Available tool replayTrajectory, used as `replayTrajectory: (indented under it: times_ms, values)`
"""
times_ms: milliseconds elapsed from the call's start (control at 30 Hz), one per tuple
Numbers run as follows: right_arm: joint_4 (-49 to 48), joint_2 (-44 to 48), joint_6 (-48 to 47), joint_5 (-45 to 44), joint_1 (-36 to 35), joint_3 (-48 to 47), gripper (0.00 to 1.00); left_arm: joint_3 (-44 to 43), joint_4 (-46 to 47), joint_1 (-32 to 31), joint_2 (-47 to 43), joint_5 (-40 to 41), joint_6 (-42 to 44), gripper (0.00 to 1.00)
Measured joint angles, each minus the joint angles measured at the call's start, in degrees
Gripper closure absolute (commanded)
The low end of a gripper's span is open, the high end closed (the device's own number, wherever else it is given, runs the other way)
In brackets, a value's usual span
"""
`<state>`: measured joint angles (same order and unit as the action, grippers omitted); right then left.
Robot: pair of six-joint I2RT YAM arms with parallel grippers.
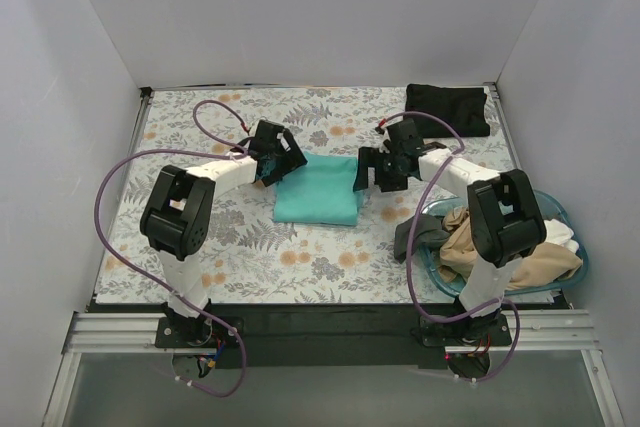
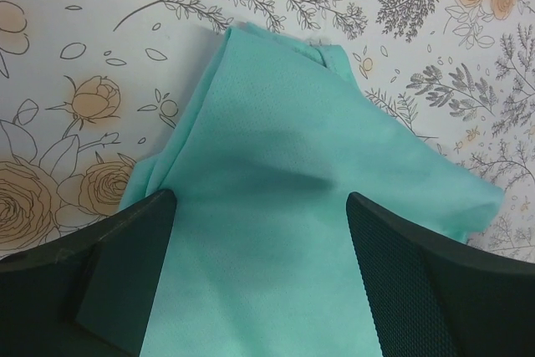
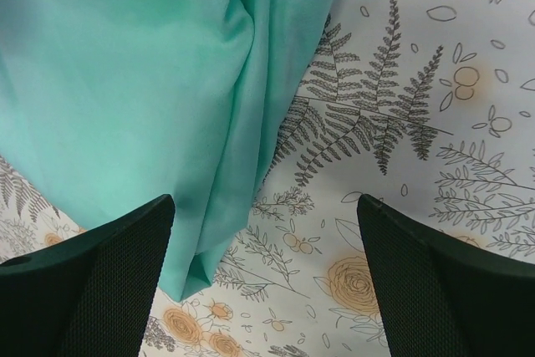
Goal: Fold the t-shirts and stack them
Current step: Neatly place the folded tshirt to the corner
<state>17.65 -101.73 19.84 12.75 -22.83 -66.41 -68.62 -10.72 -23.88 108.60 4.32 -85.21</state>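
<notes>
A bright teal t-shirt (image 1: 318,190) lies folded into a rectangle in the middle of the table. My left gripper (image 1: 272,159) hovers at its left far corner, open and empty, with the teal fabric (image 2: 276,206) under the jaws. My right gripper (image 1: 372,169) is at the shirt's right edge, open and empty; the teal fold (image 3: 150,89) lies by its left finger and bare cloth under the gap. A folded black t-shirt (image 1: 448,109) lies at the far right corner. Tan (image 1: 510,262), white (image 1: 560,235) and dark grey (image 1: 415,235) shirts fill the basket.
A translucent blue plastic basket (image 1: 572,215) stands at the right near edge beside the right arm's base. The floral tablecloth (image 1: 180,127) covers the table. Grey walls close in the left, far and right sides.
</notes>
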Motion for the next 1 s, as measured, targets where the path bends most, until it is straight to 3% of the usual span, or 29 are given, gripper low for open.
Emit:
replayTrajectory:
  times_ms: [267, 367, 467, 733, 933, 1000]
  values:
    - [-0.1, -2.2, 2.3, -1.1, -2.6, -0.8, 0.07, 3.1, 0.8, -0.1, -3.0, -1.8, 1.9, 0.17]
    - [-0.3, -2.6, 3.7, -2.5, -3.7, -0.9, 0.09, 6.1, 0.4, -0.1, -7.9, -2.4, 1.9, 0.09]
    - [-0.3, -3.1, 5.1, -3.3, -4.3, -0.9, 0.13, 9.1, -0.3, -0.2, -15.6, -2.2, 1.6, 0.08]
    - [-1.3, -5.2, 6.8, -5.6, -5.6, -1.9, 0.32, 15.6, -1.7, -0.5, -35.1, 1.3, -1.5, 0.06]
    - [-1.6, -7.6, 6.9, -7.0, -6.2, -4.5, 0.42, 19.9, -7.3, -0.5, -38.2, 5.4, -3.3, 0.05]
    - [-1.6, -8.9, 6.5, -7.0, -6.2, -6.1, 0.53, 20.4, -8.6, -0.5, -38.4, 6.3, -3.8, 0.05]
